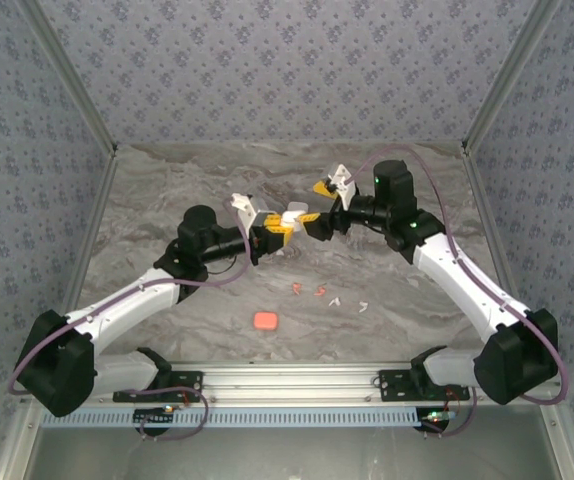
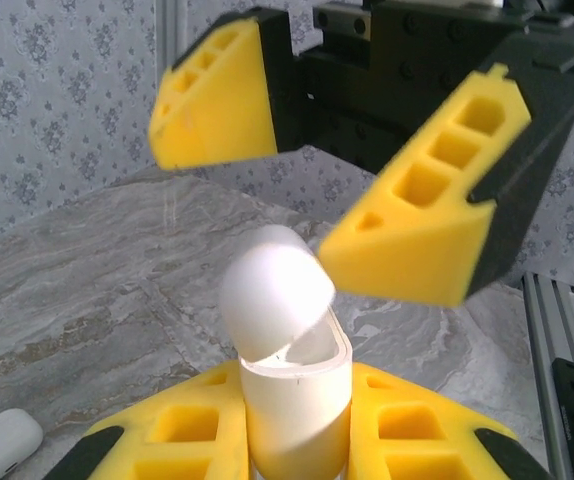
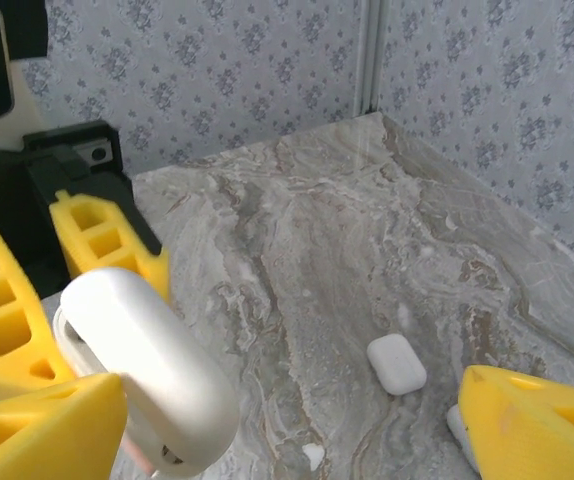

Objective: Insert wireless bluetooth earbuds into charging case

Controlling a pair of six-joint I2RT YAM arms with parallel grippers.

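Charging case (image 2: 297, 385), lid (image 2: 272, 285) open, clamped in left gripper (image 2: 299, 430); right gripper (image 2: 302, 205) jaws spread wide around lid.

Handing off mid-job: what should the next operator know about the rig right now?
Left end effector: shut on the white charging case, lid hinged open.
Right end effector: open, close by that lid, holding nothing.
Loose on the table: two orange-red earbuds, two white earbuds, an orange-red case nearer the bases, a second white case.
Done: case picked up and opened.
Left: seat the loose earbuds; whether the held case already has one inside cannot be told.
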